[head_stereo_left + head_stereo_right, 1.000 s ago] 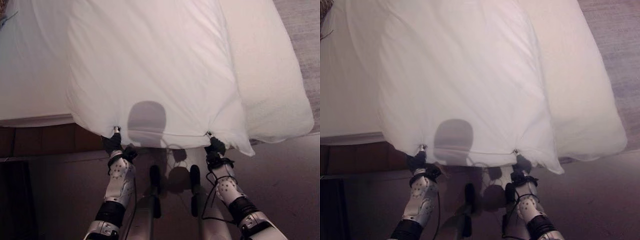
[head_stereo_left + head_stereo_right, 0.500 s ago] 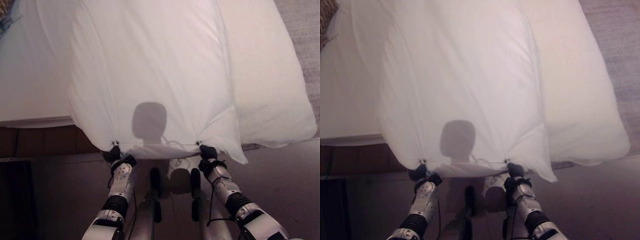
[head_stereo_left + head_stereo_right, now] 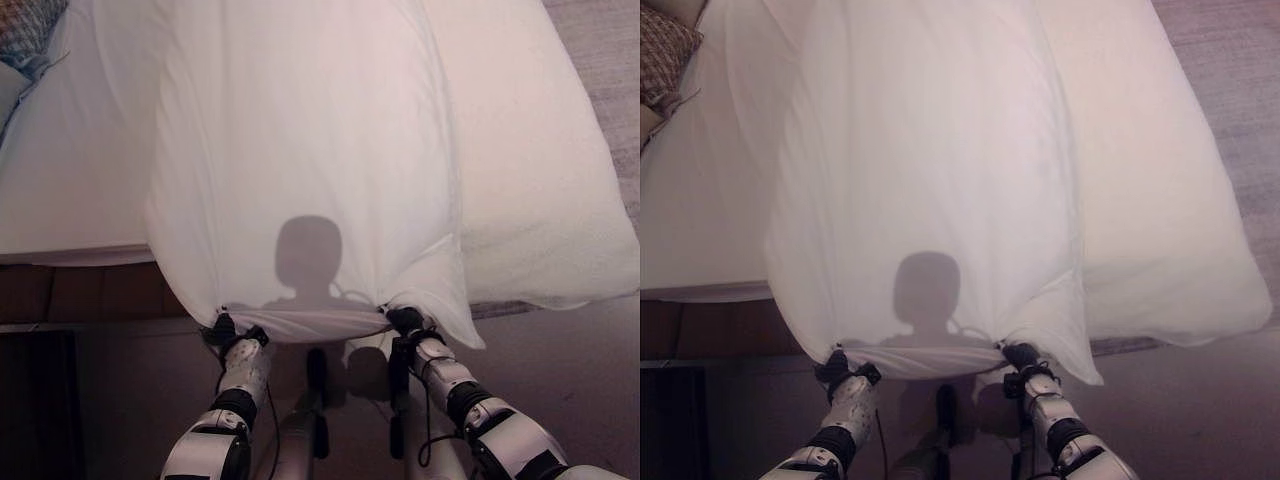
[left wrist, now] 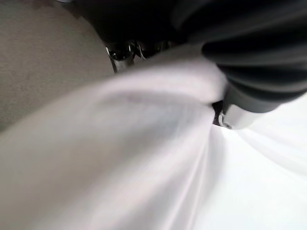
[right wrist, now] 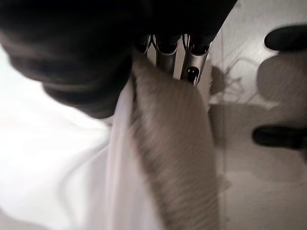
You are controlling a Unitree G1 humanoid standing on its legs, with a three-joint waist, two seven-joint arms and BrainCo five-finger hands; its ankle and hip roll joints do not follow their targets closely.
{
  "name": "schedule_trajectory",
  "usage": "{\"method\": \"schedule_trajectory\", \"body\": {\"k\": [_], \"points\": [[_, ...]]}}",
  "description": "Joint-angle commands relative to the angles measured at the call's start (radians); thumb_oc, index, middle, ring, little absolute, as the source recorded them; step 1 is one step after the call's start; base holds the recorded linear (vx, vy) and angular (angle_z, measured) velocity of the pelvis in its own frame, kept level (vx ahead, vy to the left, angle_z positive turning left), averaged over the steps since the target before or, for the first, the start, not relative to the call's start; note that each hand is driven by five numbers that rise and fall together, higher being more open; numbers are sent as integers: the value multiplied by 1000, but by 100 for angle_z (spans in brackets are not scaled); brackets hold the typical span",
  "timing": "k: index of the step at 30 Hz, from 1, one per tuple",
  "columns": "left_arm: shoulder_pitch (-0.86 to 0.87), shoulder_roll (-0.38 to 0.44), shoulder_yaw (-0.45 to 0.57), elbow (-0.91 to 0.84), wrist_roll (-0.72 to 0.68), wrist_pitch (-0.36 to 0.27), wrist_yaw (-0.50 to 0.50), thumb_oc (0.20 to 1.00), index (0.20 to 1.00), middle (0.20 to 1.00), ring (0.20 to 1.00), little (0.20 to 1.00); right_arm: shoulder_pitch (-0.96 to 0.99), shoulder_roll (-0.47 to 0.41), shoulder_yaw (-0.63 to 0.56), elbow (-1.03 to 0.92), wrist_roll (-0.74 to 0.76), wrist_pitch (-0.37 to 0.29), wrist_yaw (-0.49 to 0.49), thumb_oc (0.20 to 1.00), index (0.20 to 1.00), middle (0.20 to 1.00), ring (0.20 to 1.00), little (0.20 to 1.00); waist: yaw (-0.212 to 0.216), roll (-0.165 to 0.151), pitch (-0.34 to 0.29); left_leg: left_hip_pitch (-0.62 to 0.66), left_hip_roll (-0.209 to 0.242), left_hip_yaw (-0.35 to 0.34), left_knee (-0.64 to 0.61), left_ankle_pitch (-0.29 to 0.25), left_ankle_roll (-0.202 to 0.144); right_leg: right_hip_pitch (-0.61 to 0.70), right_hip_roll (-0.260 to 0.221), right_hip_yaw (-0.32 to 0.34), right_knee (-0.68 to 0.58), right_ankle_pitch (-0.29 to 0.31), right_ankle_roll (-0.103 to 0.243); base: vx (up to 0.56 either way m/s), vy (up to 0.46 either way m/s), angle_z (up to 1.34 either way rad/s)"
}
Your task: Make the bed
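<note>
Sheet (image 3: pixel 300 150) on bed (image 3: pixel 560 180), overhanging near edge; cushion (image 3: pixel 28 28) far left.

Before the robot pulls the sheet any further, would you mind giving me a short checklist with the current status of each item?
1. Left hand gripping the white sheet at its near edge: ok.
2. Right hand gripping the same edge: ok.
3. Edge between the hands roughly level: ok.
4. Sheet lying straight over the mattress: not ok; it covers the middle, leaving the mattress bare on the left.
5. White duvet spread out: not ok, it lies along the right side.
6. Patterned pillow clear of the sheet: ok.
</note>
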Motion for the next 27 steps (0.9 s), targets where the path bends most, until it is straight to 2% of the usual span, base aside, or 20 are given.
{"method": "schedule_trajectory", "body": {"k": [1,8,14,18,22,23,24,25,26,27], "points": [[179,106,155,228,-130,70,122,1000,1000,1000,1000,1000,167,-23,56,201,-88,138,0,1000,1000,1000,1000,1000,34,-75,18,-43,-3,29,39,-35,-33,-36,-67,-10,-1,67,75,41,-10,3],[216,88,138,266,-155,114,39,1000,1000,1000,1000,1000,201,-46,16,217,-91,142,0,1000,1000,1000,1000,1000,30,-80,1,-21,0,26,29,-37,-31,-15,-67,-18,-6,67,76,31,-12,5],[286,59,85,315,-137,202,-113,1000,1000,1000,1000,1000,257,-77,-26,237,-112,157,18,1000,1000,1000,1000,1000,24,-76,-27,16,6,10,6,-30,-32,16,-66,-30,-14,63,76,32,-18,6],[325,56,75,352,-108,238,-153,1000,1000,1000,1000,1000,290,-86,-71,230,-63,146,15,1000,1000,1000,1000,1000,22,-72,-46,39,9,2,-18,-22,-35,36,-64,-41,-25,62,77,34,-25,3],[343,58,44,329,-38,238,-145,1000,1000,1000,1000,1000,299,-88,-66,194,-73,126,-3,1000,1000,1000,1000,1000,22,-74,-56,51,12,1,-32,-17,-37,45,-61,-44,-32,62,78,0,0,0],[343,58,23,257,-27,209,-143,1000,1000,1000,1000,1000,303,-94,-51,145,-78,104,-7,1000,1000,1000,1000,1000,22,-74,-58,50,11,-4,-35,-14,-38,45,-61,-47,-33,60,78,0,0,0],[344,58,23,256,-27,209,-142,1000,1000,1000,1000,1000,304,-94,-51,145,-78,104,-7,1000,1000,1000,1000,1000,21,-74,-59,50,11,-5,-35,-14,-38,45,-61,-47,-33,60,78,-3,-36,3],[364,60,-64,79,49,170,-155,1000,1000,1000,1000,1000,319,-104,-33,52,-56,78,4,1000,1000,1000,1000,1000,20,-73,-54,47,11,-12,-36,-9,-40,45,-59,-52,-31,58,79,-14,-31,5],[393,83,-139,-68,131,156,-184,1000,1000,1000,1000,1000,333,-115,-20,-27,-40,59,18,1000,1000,1000,1000,1000,21,-71,-50,43,11,-18,-35,-7,-41,43,-59,-54,-28,56,79,-16,-42,10],[404,94,-143,-132,115,146,-209,1000,1000,1000,1000,1000,340,-122,-16,-67,-22,55,27,1000,1000,1000,1000,1000,22,-71,-49,39,11,-21,-34,-5,-42,41,-59,-56,-27,55,79,-17,-28,12]]}}
